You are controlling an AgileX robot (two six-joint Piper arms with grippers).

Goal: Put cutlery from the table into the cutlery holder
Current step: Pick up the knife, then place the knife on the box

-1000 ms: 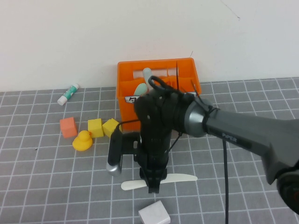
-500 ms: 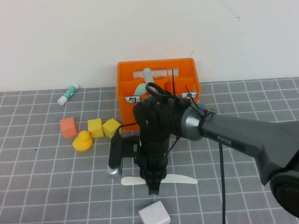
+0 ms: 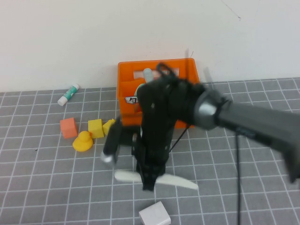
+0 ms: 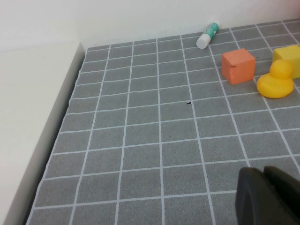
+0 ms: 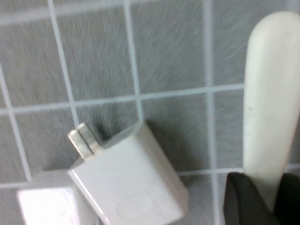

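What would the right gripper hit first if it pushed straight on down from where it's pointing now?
The right gripper, shut on the cream-white knife, points down at the table. Likely the grey tiles first; depth is unclear.

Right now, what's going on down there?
Right gripper shut on knife, lifting it. Left gripper shut, parked. Spoon in cutlery holder. White charger close below.

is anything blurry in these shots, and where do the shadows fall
High view: the right arm and right gripper, clamped on the cream knife, are motion-smeared; the orange crate casts a soft shadow on the wall. Right wrist view: the grey tiles streak with motion and the white block looks soft. Left wrist view: sharp, evenly lit; the left gripper is shut, and the yellow duck casts little shadow.
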